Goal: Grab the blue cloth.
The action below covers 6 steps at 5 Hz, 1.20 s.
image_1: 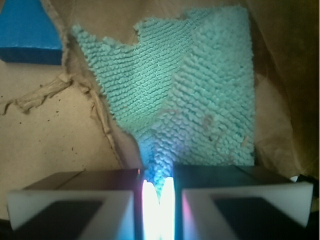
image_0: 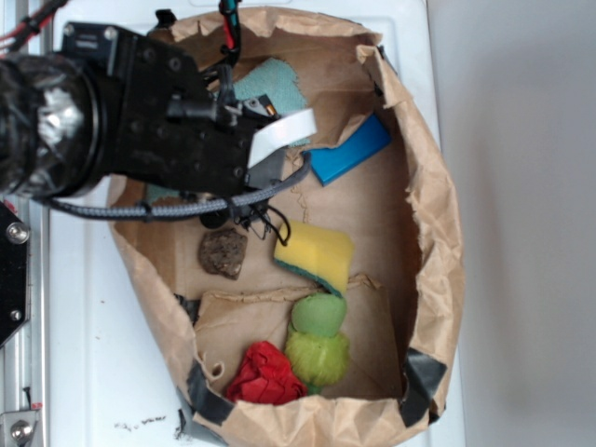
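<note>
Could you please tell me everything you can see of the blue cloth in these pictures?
The blue cloth is a pale teal terry rag with a looped pile and ragged, frayed edges. It lies rumpled on the brown paper floor of the bag, near the bright blue block but apart from it. In the wrist view, the hand is shut on a pinched fold at its near edge. The arm hides most of it in the exterior view.
</note>
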Each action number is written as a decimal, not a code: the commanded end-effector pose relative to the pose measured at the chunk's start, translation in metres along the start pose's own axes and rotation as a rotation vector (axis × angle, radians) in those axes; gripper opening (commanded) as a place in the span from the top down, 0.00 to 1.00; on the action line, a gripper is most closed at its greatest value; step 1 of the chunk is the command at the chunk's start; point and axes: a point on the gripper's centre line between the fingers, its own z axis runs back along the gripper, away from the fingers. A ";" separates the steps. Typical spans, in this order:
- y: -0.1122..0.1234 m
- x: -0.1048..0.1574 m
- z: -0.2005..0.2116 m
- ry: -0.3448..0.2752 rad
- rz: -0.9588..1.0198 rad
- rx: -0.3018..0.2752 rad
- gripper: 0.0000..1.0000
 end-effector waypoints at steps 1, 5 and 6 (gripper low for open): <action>0.010 0.025 0.042 -0.038 -0.036 -0.051 1.00; -0.016 0.010 0.149 -0.037 -0.515 -0.285 1.00; -0.029 0.009 0.166 -0.070 -0.533 -0.319 1.00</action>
